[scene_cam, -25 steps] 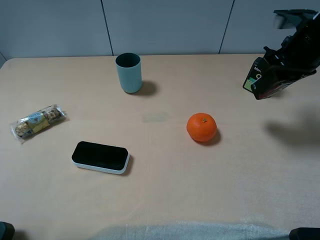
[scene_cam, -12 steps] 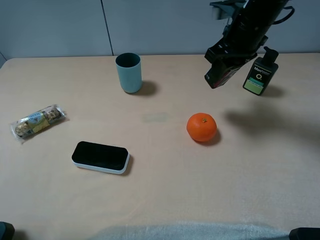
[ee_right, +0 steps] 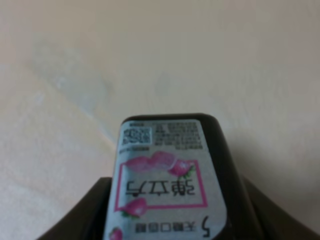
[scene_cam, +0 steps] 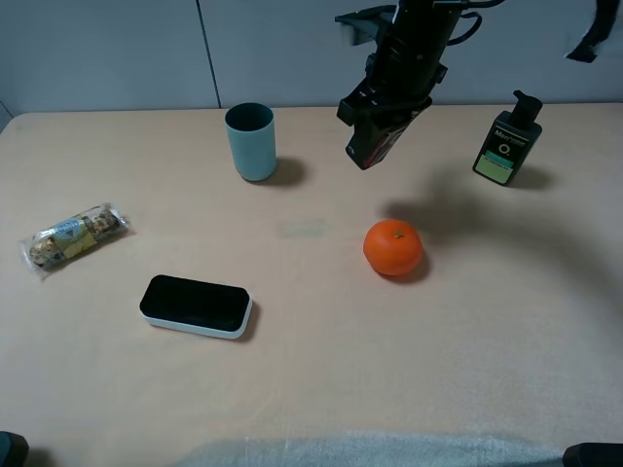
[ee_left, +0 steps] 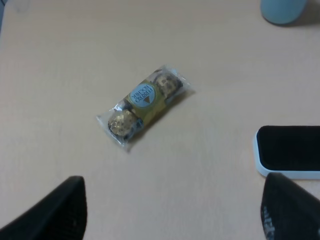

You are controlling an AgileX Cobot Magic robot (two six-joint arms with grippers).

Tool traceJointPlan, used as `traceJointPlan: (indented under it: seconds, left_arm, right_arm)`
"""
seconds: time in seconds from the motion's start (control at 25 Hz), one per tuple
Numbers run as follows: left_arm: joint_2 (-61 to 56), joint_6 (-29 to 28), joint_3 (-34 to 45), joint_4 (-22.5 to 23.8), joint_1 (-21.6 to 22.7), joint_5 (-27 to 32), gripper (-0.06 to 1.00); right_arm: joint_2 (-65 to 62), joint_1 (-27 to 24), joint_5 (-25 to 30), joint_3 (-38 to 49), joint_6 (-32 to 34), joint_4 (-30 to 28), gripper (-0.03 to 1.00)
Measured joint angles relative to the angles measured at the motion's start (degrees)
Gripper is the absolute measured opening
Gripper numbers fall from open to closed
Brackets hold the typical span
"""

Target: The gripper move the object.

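— Two grippers: what does each one hold?
— The right gripper (scene_cam: pixel 375 131) is clamped on the object (ee_right: pixel 167 175), held clear of the table (scene_cam: pixel 292 389). In the high view it sits up and slightly left of the orange (scene_cam: pixel 392 247). The jaws cover the object's sides, and the wrist view cuts off its near end.
— And the left gripper (ee_left: pixel 175 215)?
— Only two dark fingertips (ee_left: pixel 65 205) show, spread wide apart.

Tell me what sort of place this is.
Probably a robot test bench in a lab or office: a plain beige table against grey wall panels, unrelated items spaced apart on it (cup, orange, chocolate pack, pump bottle), and the right gripper holding a small box above it.
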Motion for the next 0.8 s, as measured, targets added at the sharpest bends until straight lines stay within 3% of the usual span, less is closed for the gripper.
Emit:
traceJointPlan:
  seconds: [0.28,0.8]
  left_arm:
    - [0.00,0.00,0.00,0.00,0.00,0.00,0.71]
    - [0.00,0.00,0.00,0.00,0.00,0.00,0.71]
  right_arm:
    - [6.25,3.05,3.50,-7.14,0.00,-3.80,0.36]
    - [13.86,5.85,2.61,-14.73,-1.83,-3.99,0.36]
